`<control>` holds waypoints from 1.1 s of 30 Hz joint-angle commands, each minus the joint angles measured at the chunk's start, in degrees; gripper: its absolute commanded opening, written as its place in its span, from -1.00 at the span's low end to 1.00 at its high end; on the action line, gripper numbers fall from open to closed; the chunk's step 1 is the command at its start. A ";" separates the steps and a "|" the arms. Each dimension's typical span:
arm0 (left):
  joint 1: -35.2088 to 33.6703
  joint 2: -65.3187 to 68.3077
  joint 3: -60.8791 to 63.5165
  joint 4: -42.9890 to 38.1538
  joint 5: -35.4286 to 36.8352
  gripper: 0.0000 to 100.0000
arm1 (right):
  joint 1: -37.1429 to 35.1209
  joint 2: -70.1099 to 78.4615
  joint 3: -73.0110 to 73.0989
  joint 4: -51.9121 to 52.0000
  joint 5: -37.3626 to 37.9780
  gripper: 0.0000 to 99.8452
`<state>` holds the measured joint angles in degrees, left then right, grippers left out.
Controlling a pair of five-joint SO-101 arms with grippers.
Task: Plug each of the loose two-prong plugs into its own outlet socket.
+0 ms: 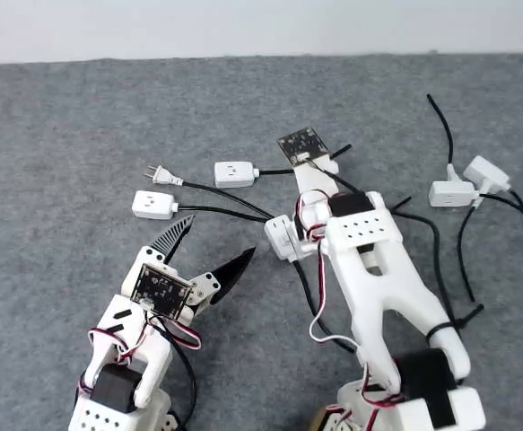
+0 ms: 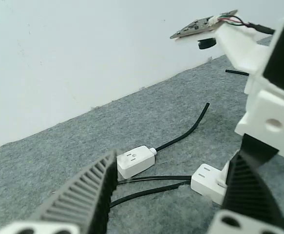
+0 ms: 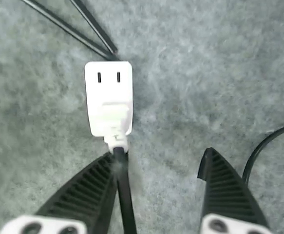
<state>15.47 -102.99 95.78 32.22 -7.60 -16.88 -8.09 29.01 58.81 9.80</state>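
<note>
The socket [image 3: 108, 97] lies just beyond the right hand [image 3: 161, 155], whose fingers stand apart, its long axis pointing straight away and its cord [image 3: 125, 202] trailing back against one finger.

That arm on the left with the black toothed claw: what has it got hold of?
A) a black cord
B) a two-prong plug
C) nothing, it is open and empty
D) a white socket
C: the left claw is spread open with only grey mat between its fingers, while the two-prong plug and the nearest white socket lie apart from it.
</note>
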 commanded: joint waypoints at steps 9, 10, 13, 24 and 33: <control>0.35 -0.09 -1.27 -0.97 -0.09 -0.30 | -2.24 0.66 -4.66 -1.01 -0.53 -0.52; 0.35 -0.09 -1.27 -0.97 -0.09 -0.30 | -2.33 0.66 -4.66 -1.01 -0.53 -0.52; 0.35 -0.09 -1.27 -0.97 -0.09 -0.30 | -2.33 0.66 -4.66 -1.01 -0.44 -0.52; 0.35 -0.09 -1.27 -0.97 -0.09 -0.30 | -4.09 0.13 -8.79 4.09 -0.44 -0.52; 0.35 -0.09 -1.27 -0.97 -0.18 -0.30 | -4.35 0.57 -11.16 5.67 -0.53 -0.52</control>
<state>15.47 -102.99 95.78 32.22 -7.60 -20.57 -6.95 21.10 64.18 9.80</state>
